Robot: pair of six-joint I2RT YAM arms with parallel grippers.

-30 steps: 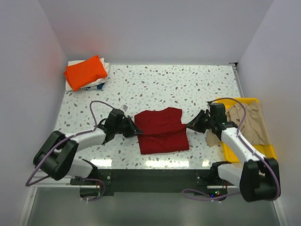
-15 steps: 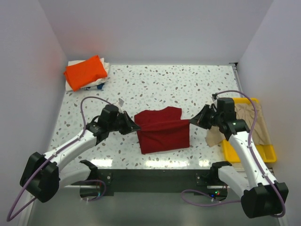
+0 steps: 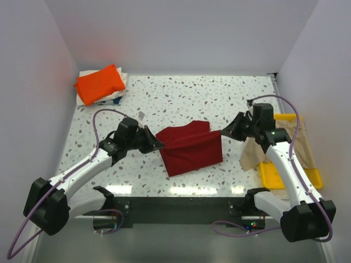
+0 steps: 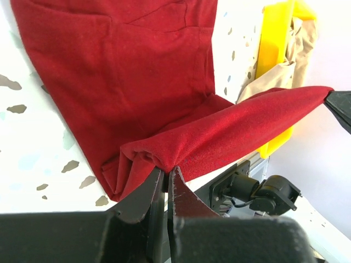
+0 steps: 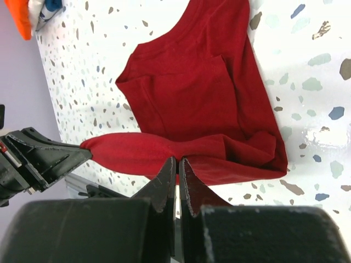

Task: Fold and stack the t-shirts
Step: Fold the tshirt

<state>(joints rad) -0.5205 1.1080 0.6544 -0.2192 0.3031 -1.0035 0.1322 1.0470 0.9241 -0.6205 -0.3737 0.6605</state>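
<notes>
No readable text, label, brand, number or sign shows in any of the 3 views.

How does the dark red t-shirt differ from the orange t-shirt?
The dark red t-shirt lies mid-table; the orange t-shirt sits in the far left corner. The red one has one edge lifted off the table between the left gripper and the right gripper, both shut on it; the orange one lies folded, untouched. Both are plain cloth.

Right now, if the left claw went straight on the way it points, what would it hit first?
The dark red shirt: the left claw pinches its lifted fold and points across the rest. Beyond, roughly the right claw at the other end, though depth is unclear.
</notes>
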